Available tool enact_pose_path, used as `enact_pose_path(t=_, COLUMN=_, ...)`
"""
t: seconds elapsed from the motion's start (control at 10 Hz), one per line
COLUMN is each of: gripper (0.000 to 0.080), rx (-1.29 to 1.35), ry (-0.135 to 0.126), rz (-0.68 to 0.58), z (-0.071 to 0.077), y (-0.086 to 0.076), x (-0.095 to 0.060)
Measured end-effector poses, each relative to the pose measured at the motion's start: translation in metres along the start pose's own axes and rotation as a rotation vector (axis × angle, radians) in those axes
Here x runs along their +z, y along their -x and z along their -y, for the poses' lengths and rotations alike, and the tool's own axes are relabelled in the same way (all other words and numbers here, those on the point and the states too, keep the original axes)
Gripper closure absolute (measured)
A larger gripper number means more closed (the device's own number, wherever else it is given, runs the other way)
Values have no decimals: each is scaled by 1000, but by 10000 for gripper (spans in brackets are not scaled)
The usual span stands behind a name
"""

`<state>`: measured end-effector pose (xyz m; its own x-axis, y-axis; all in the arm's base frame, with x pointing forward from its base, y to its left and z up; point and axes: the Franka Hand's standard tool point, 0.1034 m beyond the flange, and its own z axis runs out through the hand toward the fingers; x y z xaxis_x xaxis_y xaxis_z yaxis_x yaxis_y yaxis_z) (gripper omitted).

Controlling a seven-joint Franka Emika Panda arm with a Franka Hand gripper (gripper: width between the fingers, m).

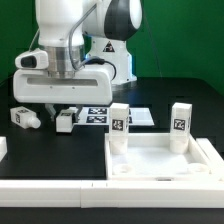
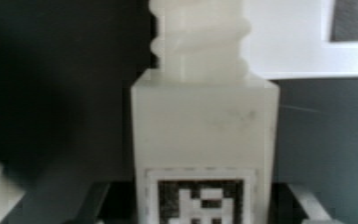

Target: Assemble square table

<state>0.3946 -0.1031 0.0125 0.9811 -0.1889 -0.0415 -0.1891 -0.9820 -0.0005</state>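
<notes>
Black desk (image 1: 190, 95), green backdrop (image 1: 190, 40). The jaws stand partly closed and appear to clamp a lying leg (image 2: 202, 130) beside the marker board (image 1: 100, 113). The square table top (image 1: 160, 160), nearer the camera, carries two upright legs (image 1: 118, 122).

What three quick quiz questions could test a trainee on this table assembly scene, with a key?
1. How many stubby white tagged legs stand upright on the white plastic square top?
2. True or false: the third leg, between the fingers, stands in that top.
3. The flat white marker board lies: A inside the top; B on the black table outside it; C under the top.
Key: 1 two; 2 false; 3 B.
</notes>
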Motion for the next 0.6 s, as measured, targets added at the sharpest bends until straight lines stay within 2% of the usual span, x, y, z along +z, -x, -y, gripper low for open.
enact_pose_path(t=0.1, gripper=517, rx=64, ry=-12, rz=13, z=6, y=3, x=2)
enact_pose_path(t=0.3, gripper=515, rx=64, ry=-15, rz=17, z=3, y=5, x=3)
enact_pose_path(t=0.4, gripper=402, rx=63, ry=-15, rz=17, z=3, y=5, x=3)
enact_pose_path(t=0.5, gripper=402, rx=68, ry=-27, rz=47, z=4, y=8, x=3)
enact_pose_path(t=0.6, gripper=267, rx=85, ry=-68, rz=126, z=4, y=6, x=-6)
